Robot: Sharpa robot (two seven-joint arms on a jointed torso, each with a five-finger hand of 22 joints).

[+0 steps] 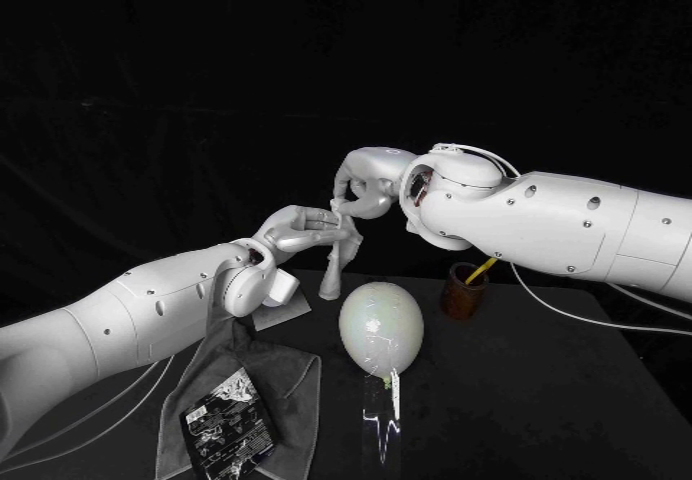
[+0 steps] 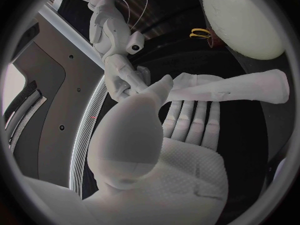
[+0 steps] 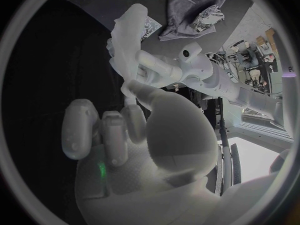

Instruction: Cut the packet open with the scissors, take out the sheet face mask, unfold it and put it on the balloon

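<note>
**Q:** How do the two hands stand?

**A:** The left hand [image 1: 306, 232] is raised above the far edge of the table [image 1: 548, 400]. Its thumb is apart from its fingers at the upper end of the sheet face mask [image 1: 335, 265]. The right hand [image 1: 364, 190] is just above and beside it. It pinches the same upper end between its thumb and a finger, and its other fingers curl in toward the palm.

**Q:** How does the mask lie?

**A:** It is a narrow, pale, folded strip hanging down from the right hand. Its lower end is just beyond the far end of the balloon [image 1: 382, 322]. Whether that end touches the table cannot be told.

**Q:** Where are the remaining things?

**A:** The balloon is white and egg-shaped. It lies near the middle of the table with its narrower end toward the front edge. The black packet [image 1: 227, 418] lies on a grey cloth [image 1: 274, 365] toward the front left corner, beside the left arm. The yellow-handled scissors [image 1: 480, 268] stand in a brown cup [image 1: 462, 298] at the far edge, to the right of the balloon and below the right arm.
</note>
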